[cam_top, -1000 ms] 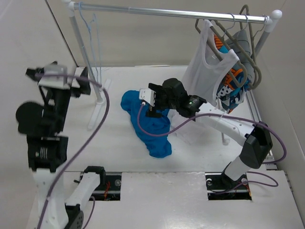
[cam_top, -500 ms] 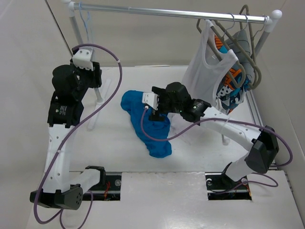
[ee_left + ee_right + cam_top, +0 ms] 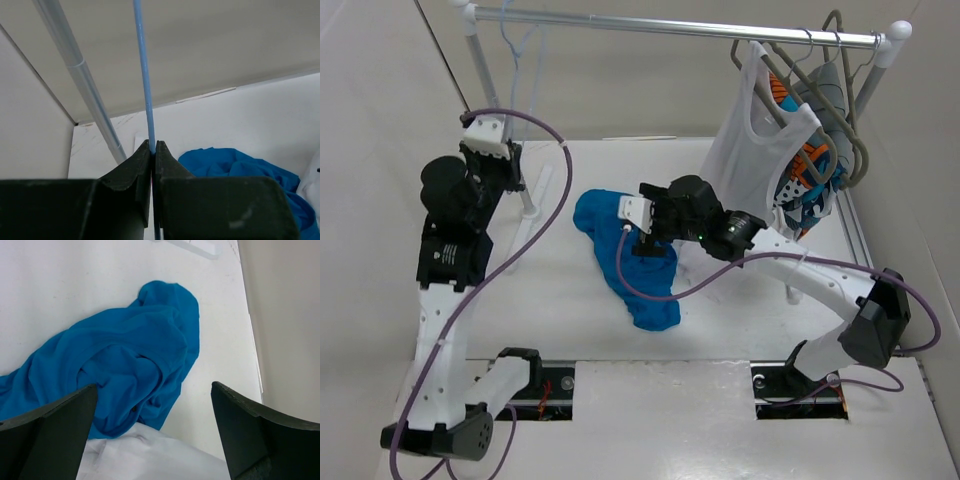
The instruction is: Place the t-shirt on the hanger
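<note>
The blue t-shirt [image 3: 620, 255] lies crumpled on the white table; it also shows in the right wrist view [image 3: 125, 360] and the left wrist view [image 3: 235, 165]. The pale-blue wire hanger [image 3: 513, 45] hangs from the rail's left end. My left gripper [image 3: 516, 172] is raised beside the rack's left post, and its jaws [image 3: 152, 147] are shut on the hanger's thin wire [image 3: 144, 95]. Well above the t-shirt's right side hovers my right gripper [image 3: 645, 240], whose fingers [image 3: 154, 390] stand wide open with nothing between them.
A metal rail [image 3: 670, 25] spans the back, with its left post [image 3: 85, 85] close to my left gripper. At the right end hang a white tank top [image 3: 750, 150], a patterned garment [image 3: 810, 190] and grey hangers [image 3: 840, 90]. The blue t-shirt lies under my right gripper.
My left arm swung in from the left toward the rack post and its jaws closed on the hanger wire. The right gripper shifted slightly over the t-shirt and stayed open.
</note>
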### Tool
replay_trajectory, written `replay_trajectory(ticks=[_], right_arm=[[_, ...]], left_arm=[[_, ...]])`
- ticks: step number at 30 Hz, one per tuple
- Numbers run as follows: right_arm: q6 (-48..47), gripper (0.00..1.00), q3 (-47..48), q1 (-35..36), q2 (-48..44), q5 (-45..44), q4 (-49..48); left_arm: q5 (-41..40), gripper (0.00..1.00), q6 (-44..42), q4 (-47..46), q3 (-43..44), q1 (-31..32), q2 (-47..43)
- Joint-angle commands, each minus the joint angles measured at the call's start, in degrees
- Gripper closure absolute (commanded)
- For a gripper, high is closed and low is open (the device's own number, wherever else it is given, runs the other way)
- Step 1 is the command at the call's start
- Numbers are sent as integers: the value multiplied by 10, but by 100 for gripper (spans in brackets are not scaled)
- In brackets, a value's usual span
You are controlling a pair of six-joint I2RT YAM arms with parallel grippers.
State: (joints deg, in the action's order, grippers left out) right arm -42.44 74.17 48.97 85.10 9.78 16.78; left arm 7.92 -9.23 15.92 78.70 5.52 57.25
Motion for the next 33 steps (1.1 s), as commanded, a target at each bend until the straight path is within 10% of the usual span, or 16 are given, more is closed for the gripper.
replay_trajectory(ticks=[1, 18, 33], right_arm=[[10, 0, 50, 13, -12, -4, -8], [270, 0, 182, 50, 51, -30, -255], [461, 0, 305, 74, 218, -49, -315]], left_arm=[[33, 100, -24, -106, -43, -1, -74], [82, 100, -142, -120, -331, -1, -246], [118, 100, -119, -82, -343, -1, -268]])
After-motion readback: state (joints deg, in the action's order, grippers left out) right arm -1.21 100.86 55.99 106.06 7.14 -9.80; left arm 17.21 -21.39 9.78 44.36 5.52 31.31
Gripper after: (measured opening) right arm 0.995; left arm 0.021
